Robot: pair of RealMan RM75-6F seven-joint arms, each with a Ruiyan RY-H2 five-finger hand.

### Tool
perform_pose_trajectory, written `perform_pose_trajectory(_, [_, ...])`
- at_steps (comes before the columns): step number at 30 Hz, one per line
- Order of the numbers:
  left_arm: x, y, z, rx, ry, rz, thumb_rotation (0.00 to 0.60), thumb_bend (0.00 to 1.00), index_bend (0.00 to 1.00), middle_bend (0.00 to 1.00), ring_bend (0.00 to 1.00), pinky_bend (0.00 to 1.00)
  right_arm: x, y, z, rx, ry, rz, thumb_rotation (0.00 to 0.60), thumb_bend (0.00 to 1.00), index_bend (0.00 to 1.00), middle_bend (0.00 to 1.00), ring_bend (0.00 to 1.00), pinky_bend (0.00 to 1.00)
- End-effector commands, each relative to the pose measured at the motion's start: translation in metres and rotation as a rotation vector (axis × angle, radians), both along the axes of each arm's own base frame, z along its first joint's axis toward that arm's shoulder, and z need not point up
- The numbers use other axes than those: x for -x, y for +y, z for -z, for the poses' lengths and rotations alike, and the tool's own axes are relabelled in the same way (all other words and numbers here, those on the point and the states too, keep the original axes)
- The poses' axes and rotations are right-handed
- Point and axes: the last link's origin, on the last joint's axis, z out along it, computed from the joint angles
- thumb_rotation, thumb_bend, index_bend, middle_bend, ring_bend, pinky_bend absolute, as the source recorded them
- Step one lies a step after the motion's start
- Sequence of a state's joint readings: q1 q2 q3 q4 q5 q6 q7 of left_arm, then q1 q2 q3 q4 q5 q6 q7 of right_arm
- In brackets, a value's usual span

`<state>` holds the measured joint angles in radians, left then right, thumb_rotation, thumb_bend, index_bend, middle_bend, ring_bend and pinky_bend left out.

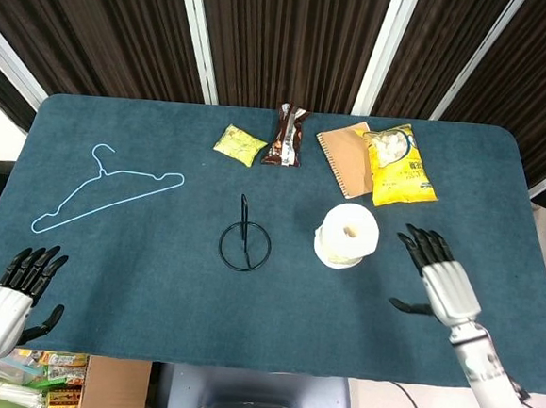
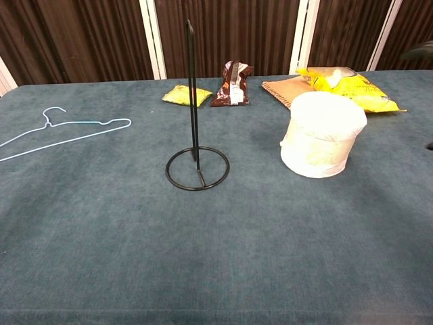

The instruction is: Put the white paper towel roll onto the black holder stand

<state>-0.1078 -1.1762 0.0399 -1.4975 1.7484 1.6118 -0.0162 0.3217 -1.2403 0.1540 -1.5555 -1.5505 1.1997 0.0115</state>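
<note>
The white paper towel roll (image 1: 347, 235) (image 2: 323, 134) stands upright on the table, right of centre. The black holder stand (image 1: 245, 239) (image 2: 195, 145), a ring base with a tall upright rod, is left of the roll and bare. My right hand (image 1: 442, 279) hovers open to the right of the roll, fingers spread, a short gap away; only a dark fingertip shows at the right edge of the chest view. My left hand (image 1: 12, 292) is open at the near left table edge, far from both.
A light blue wire hanger (image 1: 104, 186) lies at the left. Along the back sit a small yellow packet (image 1: 239, 145), a brown snack wrapper (image 1: 285, 135), a brown notebook (image 1: 346, 159) and a yellow chip bag (image 1: 401, 165).
</note>
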Motion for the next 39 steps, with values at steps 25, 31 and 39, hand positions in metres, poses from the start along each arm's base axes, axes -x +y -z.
perform_pose_trajectory(25, [0.002, 0.009, 0.005, 0.003, 0.020, -0.035, 0.600, 0.42, 0.00, 0.00, 0.00, 0.07, -0.032, -0.103, 0.046, -0.176, 0.030, 0.192, 0.600, 0.13, 0.00, 0.00, 0.00, 0.00])
perform_pose_trajectory(31, [0.002, 0.009, 0.003, -0.007, 0.015, -0.035, 0.600, 0.41, 0.00, 0.00, 0.00, 0.07, -0.036, -0.109, 0.057, -0.207, 0.018, 0.207, 0.600, 0.13, 0.00, 0.00, 0.00, 0.00])
perform_pose_trajectory(39, [0.003, 0.009, 0.003, -0.005, 0.014, -0.037, 0.600, 0.42, 0.00, 0.00, 0.00, 0.07, -0.044, -0.114, 0.069, -0.234, -0.004, 0.220, 0.600, 0.12, 0.06, 0.00, 0.00, 0.00])
